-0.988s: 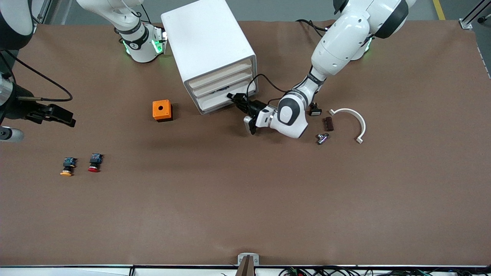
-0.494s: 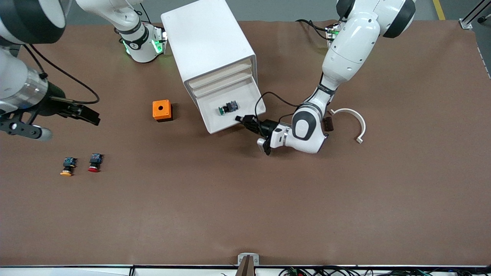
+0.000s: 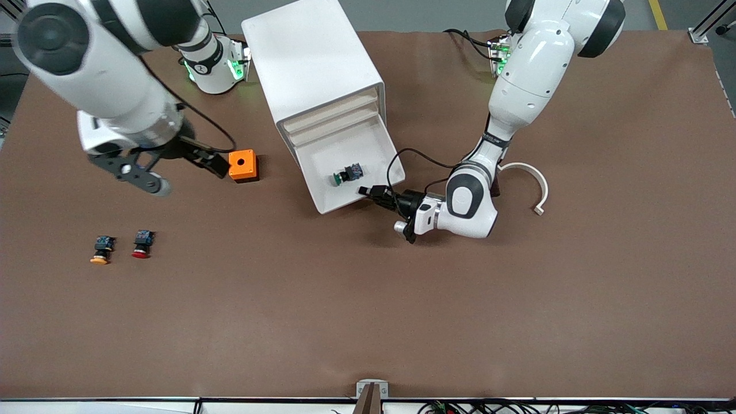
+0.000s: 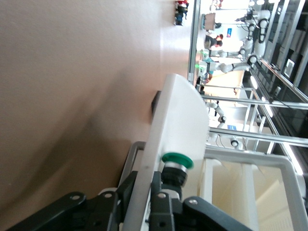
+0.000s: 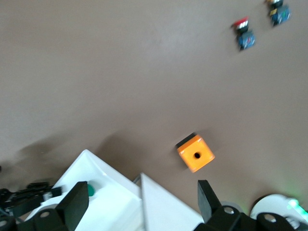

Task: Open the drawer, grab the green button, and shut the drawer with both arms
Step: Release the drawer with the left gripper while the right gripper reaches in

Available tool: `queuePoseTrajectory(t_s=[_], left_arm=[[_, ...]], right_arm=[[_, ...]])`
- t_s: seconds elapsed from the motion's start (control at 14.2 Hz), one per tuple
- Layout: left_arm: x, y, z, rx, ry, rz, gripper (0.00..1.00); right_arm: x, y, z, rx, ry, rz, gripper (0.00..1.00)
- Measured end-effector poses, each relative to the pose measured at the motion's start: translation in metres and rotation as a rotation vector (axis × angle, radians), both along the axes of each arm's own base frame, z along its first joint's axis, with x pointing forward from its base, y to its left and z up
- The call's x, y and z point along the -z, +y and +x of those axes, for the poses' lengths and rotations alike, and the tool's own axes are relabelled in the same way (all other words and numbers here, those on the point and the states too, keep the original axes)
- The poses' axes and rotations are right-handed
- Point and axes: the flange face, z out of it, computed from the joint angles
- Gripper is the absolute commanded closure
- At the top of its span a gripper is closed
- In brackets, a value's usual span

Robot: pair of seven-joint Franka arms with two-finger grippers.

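The button [image 3: 346, 173] lies in the drawer [image 3: 322, 184] beside the left end effector [image 3: 371, 192] (clamped on the front), while the right end effector [image 3: 190, 161], released, hangs toward the right arm's end.

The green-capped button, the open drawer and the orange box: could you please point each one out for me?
green-capped button [image 3: 347, 173], front view, on its dark body inside the drawer.
open drawer [image 3: 322, 183], front view, on its bare white floor.
orange box [image 3: 242, 165], front view, on its top face beside the hole.
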Motion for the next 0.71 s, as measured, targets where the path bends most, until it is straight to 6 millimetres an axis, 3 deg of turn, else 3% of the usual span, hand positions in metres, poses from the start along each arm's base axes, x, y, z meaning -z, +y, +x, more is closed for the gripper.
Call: queuePoseTrajectory(t_s=[0.42, 0.56, 0.71], left_arm=[[-0.005, 0.006, 0.015, -0.013, 0.03, 0.112, 0.0], [-0.022, 0.015, 0.035, 0.026, 0.034, 0.217, 0.0], [-0.053, 0.035, 0.065, 0.052, 0.005, 0.352, 0.0]], right_arm=[[0.052, 0.103, -0.021, 0.254, -0.04, 0.01, 0.0], [0.077, 0.128, -0.025, 0.366, -0.018, 0.03, 0.0], [0.1, 0.138, -0.022, 0.453, 0.001, 0.038, 0.0]])
